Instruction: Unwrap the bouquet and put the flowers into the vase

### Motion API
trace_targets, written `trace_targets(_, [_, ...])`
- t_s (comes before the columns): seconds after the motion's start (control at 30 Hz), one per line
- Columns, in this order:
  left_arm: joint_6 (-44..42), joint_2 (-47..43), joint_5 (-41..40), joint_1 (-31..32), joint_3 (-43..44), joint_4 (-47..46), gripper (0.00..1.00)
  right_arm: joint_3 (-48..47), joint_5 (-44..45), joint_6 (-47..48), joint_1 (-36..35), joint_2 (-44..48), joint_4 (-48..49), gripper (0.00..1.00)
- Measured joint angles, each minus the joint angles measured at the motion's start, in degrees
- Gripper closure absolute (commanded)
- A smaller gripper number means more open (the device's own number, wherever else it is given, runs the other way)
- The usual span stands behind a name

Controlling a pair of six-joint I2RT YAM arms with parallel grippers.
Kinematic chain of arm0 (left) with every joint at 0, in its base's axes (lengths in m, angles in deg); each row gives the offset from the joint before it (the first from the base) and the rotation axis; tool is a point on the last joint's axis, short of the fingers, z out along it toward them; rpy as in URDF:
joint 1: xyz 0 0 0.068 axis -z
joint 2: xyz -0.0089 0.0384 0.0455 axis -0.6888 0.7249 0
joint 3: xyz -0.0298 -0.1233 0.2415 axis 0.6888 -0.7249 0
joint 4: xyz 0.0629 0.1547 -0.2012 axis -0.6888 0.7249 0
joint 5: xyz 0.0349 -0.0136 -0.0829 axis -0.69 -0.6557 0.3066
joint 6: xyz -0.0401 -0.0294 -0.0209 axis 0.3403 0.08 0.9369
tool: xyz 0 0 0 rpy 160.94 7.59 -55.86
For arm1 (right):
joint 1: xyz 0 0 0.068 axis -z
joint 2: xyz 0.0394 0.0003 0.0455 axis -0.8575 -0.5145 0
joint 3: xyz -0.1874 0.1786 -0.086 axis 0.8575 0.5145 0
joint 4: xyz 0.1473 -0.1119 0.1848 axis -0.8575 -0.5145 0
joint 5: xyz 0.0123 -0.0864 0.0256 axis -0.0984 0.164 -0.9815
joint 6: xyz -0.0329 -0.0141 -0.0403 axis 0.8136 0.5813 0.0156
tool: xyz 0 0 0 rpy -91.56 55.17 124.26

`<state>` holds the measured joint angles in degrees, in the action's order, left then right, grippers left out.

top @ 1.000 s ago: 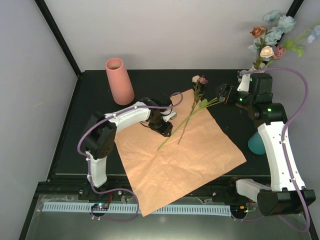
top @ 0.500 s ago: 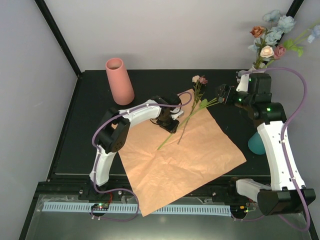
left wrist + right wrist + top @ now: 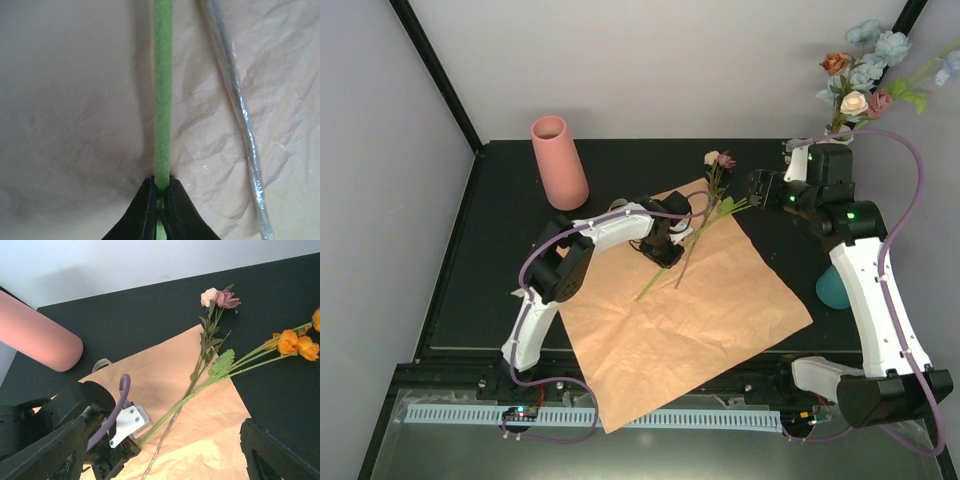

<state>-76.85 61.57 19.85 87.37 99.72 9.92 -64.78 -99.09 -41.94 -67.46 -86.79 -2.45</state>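
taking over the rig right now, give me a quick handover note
Left gripper: shut on the green stem of the orange flower, down on the paper.
Right gripper: open, empty, beside its blooms.
Done: paper spread flat; a bunch of flowers stands at the far right, the vase under it hidden behind the right arm.
Left: the orange flower and the pink-and-cream flower, both lying across the paper, go into the vase.
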Motion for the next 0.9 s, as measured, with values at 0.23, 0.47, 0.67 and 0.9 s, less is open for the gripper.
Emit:
trace_targets(0.23, [0.48,-0.63,-1.51,0.13,0.07,-0.07,0.98,0.0,1.27,0.44,-1.03,0.5,-0.09,0.15])
trace_targets(0.47, [2.21,-7.8,-2.25,0.13,0.09,-0.11,0.98,-0.07,1.88,0.9,-1.2,1.22,-0.17,0.15])
trace_targets(0.67, [4.15,-17.59,-2.45,0.13,0.15,-0.2,0.98,-0.39,1.86,0.85,-1.2,2.51,-0.37,0.14])
trace_targets(0.9, [7.45,-30.38,-1.79,0.13,-4.87,-3.13,0.99,-0.76,-2.43,-1.64,-1.2,4.83,0.24,0.13])
